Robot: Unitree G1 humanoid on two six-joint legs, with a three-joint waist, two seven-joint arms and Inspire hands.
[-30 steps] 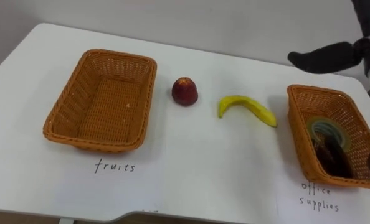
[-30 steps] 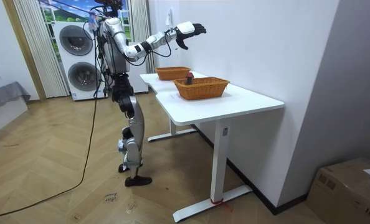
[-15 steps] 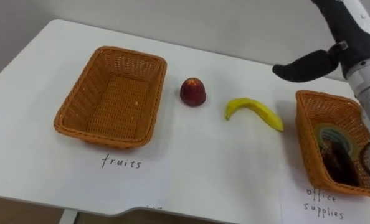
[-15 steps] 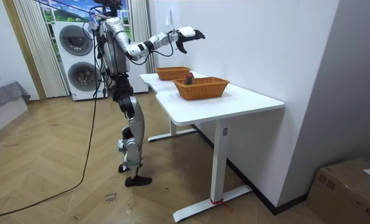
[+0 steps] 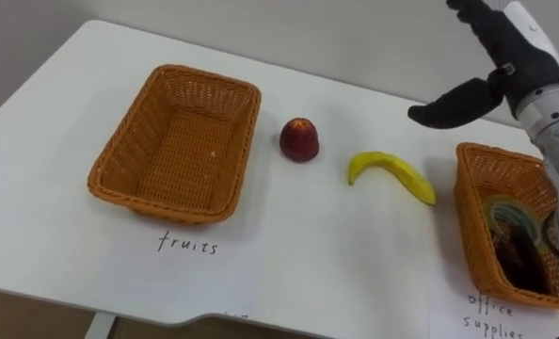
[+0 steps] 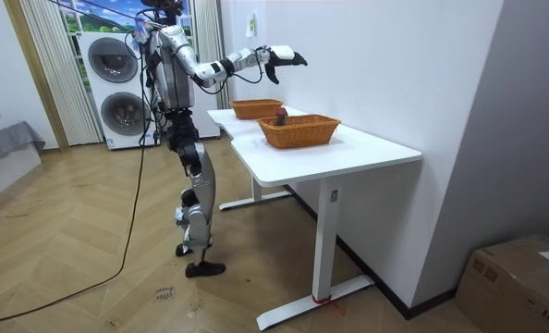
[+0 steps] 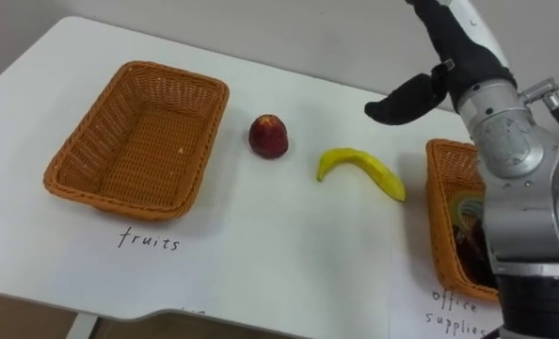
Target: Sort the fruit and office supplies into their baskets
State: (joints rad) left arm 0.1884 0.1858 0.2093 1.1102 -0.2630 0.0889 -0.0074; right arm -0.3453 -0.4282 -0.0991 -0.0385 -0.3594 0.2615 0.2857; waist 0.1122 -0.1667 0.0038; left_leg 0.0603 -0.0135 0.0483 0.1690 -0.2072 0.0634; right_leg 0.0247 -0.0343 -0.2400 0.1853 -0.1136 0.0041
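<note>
Right hand (image 5: 494, 58), empty and fingers loose, has drifted off the brown wicker office-supplies basket (image 5: 470, 217) toward the curved yellow banana (image 5: 392, 172). Fruit's next, I'd guess.

1. The robot stands upright on the herringbone wooden floor (image 6: 80, 277), at the room view's left of a white rectangular desk (image 6: 376, 148).
2. Its right hand (image 6: 282, 57) is raised over the desk's nearer part, with the dark fingers held out towards the wall.
3. Two orange wicker baskets sit on the desk: a nearer basket (image 6: 298, 134) and a farther basket (image 6: 254, 109).
4. A small dark red round thing (image 6: 280, 115) shows just above the nearer basket's far rim.
5. Two stacked white washing machines (image 6: 113, 88) stand behind the robot.
</note>
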